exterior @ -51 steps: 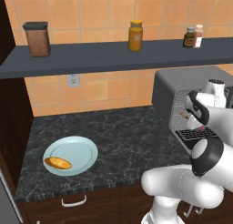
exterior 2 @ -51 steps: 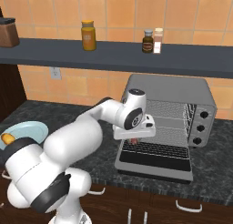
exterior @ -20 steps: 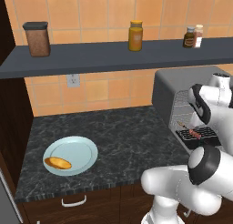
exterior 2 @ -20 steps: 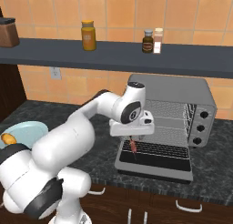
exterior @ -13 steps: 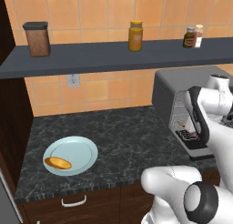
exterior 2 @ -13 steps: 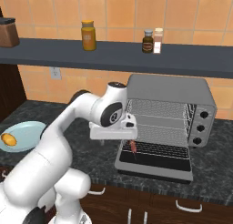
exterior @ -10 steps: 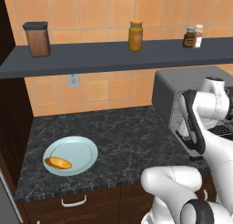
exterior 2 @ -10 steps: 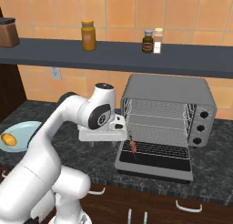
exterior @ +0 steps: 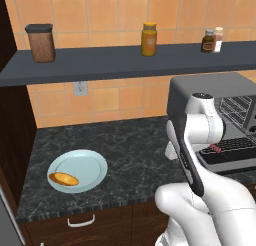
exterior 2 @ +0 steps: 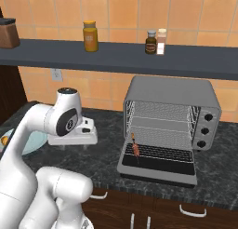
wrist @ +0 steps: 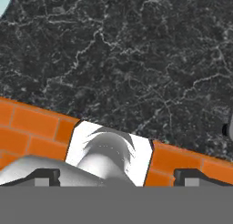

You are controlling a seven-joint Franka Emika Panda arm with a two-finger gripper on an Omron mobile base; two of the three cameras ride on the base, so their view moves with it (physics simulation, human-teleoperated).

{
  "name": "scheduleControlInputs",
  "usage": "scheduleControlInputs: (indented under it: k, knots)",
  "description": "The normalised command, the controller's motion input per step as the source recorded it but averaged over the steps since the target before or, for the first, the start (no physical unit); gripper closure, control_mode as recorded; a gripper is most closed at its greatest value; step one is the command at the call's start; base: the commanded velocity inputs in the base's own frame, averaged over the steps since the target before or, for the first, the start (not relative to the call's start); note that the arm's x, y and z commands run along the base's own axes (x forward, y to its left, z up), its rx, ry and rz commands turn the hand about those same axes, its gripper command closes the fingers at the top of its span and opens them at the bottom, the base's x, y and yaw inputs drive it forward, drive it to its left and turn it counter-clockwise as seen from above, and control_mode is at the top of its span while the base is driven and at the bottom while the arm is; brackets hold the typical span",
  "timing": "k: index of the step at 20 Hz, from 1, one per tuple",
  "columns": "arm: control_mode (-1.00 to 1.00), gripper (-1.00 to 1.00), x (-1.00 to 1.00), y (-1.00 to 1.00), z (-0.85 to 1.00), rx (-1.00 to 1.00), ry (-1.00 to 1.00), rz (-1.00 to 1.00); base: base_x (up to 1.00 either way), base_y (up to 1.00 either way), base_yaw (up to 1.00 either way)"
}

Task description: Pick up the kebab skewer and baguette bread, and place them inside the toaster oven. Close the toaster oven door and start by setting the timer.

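- Dark claw fingertips (wrist: 43,174) spread wide apart, nothing between them; gripper (exterior 2: 82,140) hangs over bare black-marble counter (exterior 2: 100,160), touching nothing
- kebab skewer (exterior 2: 135,150) lies on the let-down toaster oven door (exterior 2: 158,168), at its left edge; toaster oven (exterior 2: 174,111) sits open on the counter's right part
- baguette bread (exterior: 63,179) on pale blue plate (exterior: 92,165), near the counter's front left corner; well apart from gripper

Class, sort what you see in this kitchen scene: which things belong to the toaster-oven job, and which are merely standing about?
Job:
- kebab skewer, lying on the open toaster oven door
- baguette bread on the plate
- toaster oven

Standing about:
- brown canister
- amber jar
- two small spice bottles
- wall socket
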Motion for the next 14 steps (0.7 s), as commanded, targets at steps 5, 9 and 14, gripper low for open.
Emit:
scheduleControlInputs:
  k: [5,9,14]
  knots:
    - [-1.00,-1.00,0.22,1.00,0.00,-0.01,0.03,0.00,0.00,0.00,0.00]
    - [-1.00,-1.00,0.35,1.00,0.00,-0.02,0.07,0.00,0.00,0.00,0.00]
    - [-1.00,-1.00,0.38,1.00,-0.21,-0.04,0.00,0.00,0.00,0.00,0.00]
